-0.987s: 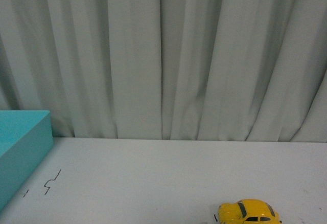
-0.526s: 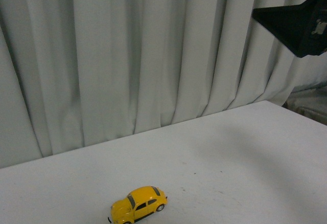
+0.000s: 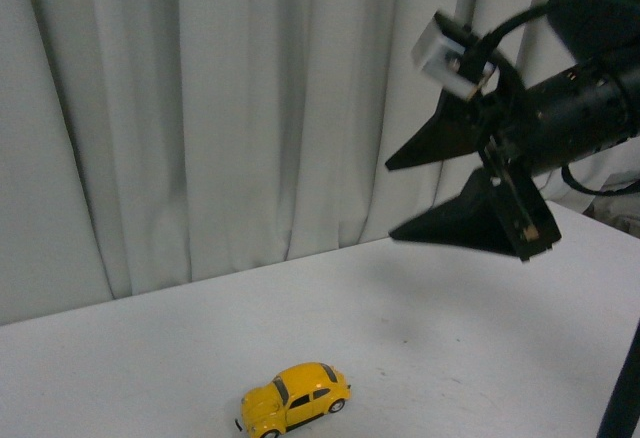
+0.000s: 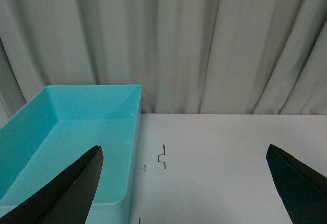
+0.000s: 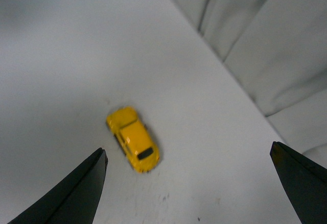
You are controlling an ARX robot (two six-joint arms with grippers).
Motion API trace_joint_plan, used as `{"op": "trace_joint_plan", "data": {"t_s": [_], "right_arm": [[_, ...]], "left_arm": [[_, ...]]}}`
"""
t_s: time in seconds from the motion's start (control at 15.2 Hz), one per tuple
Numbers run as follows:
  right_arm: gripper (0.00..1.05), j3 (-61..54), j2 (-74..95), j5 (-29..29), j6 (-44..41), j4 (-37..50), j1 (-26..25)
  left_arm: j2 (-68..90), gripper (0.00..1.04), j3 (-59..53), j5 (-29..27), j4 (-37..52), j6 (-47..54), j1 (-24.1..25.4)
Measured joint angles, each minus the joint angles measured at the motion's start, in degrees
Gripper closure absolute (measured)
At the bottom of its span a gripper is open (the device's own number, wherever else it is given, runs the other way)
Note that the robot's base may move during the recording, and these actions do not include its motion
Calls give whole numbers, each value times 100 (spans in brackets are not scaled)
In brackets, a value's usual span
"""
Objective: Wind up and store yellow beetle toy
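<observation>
Yellow and glossy, the beetle toy (image 3: 294, 398) is seen standing on its wheels on the white table (image 3: 120, 358), untouched. The reach is judged to be the step in hand: the right gripper (image 3: 389, 202) is held high above the table, jaws spread and empty. A descent onto the toy's body is called for next. The left gripper (image 4: 184, 152) is likewise spread, over the table near the teal bin (image 4: 66, 147).

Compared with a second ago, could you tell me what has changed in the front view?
The right gripper has swung in from the right, open, and hangs above the table, apart from the yellow beetle toy. The view itself has turned right, losing the teal box. The toy stays on its wheels, untouched.
</observation>
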Motion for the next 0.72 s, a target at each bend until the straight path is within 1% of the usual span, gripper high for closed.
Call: {"op": "trace_joint_plan", "data": {"t_s": [0.07, 0.2, 0.26, 0.33, 0.39, 0.72], "right_arm": [[7, 308, 378, 398, -1008, -684, 157], [7, 804, 1069, 1119, -2457, -1366, 511], [7, 977, 1351, 1414, -2841, -1593, 688], [7, 1080, 1615, 1729, -3021, -1617, 831], [7, 1204, 1906, 1891, -3108, -1563, 975], [7, 2041, 2841, 2186, -3200, -1613, 1349]], "left_arm": [[0, 7, 0, 0, 2, 0, 0], [0, 7, 0, 0, 2, 0, 0], [0, 7, 0, 0, 0, 0, 0], [0, 7, 0, 0, 2, 0, 0], [0, 7, 0, 0, 0, 0, 0], [0, 7, 0, -2, 0, 0, 0]]}}
